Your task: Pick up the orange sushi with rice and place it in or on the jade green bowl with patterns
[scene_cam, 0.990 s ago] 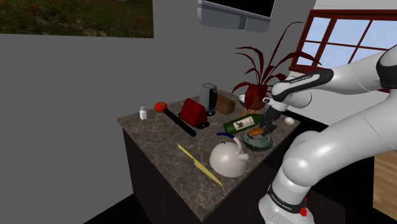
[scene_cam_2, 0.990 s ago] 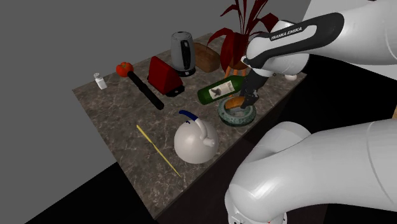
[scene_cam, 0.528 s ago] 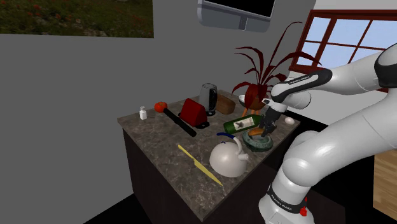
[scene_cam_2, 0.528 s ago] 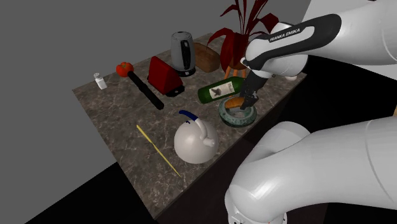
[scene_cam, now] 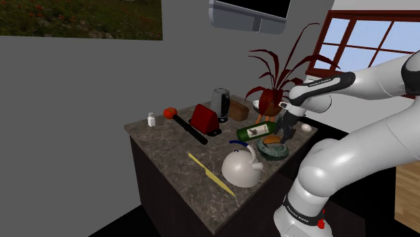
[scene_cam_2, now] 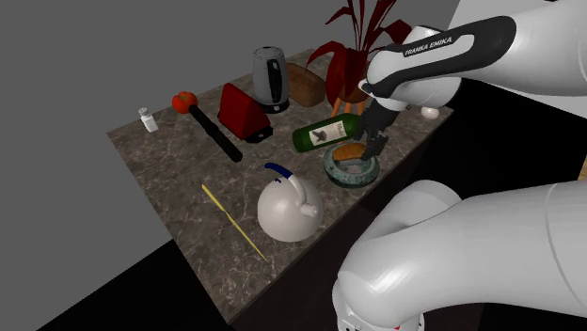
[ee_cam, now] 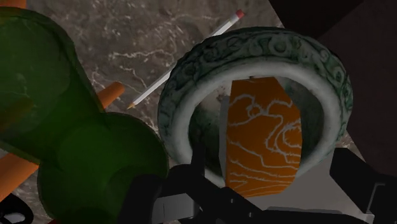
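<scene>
The orange sushi point(scene_cam_2: 349, 150) is lying in the green bowl point(scene_cam_2: 348, 181). The black pincer point(scene_cam_2: 373, 141) is hanging just above it. A green bottle point(scene_cam_2: 320, 136) is lying beside the bowl on the surface point(scene_cam_2: 179, 174).

Plain grey wall point(scene_cam: 81, 87) behind, a landscape painting point(scene_cam: 81, 17) up top, a wall-mounted screen point(scene_cam: 249, 12) alongside it. Red-framed window point(scene_cam: 367, 40) lets in blue sky. Dark cabinet point(scene_cam: 161, 192) carries a brown marbled countertop point(scene_cam: 168, 151).

The white arm point(scene_cam: 377, 73) reaches out, wrist bent downward, black jaws standing apart.
</scene>
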Robot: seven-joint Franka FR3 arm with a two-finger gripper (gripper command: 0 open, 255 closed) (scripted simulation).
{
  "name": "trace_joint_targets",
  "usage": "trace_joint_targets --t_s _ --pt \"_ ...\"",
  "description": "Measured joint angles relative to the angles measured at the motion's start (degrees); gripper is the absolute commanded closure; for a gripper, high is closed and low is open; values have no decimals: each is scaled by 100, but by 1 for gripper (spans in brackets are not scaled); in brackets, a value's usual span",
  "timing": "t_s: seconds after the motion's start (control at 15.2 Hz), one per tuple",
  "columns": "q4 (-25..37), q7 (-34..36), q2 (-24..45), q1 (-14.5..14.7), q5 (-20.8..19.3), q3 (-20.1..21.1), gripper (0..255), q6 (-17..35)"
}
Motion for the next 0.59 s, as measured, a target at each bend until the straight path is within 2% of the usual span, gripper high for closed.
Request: trace_joint_targets --t_s 0.07,0.2,0.59 --pt "74 48 -150 -129 -28 155 0 -231" --pt "264 57 -258 -195 -12 272 0 -531" --pt "322 76 -294 -211 0 325 0 -633"
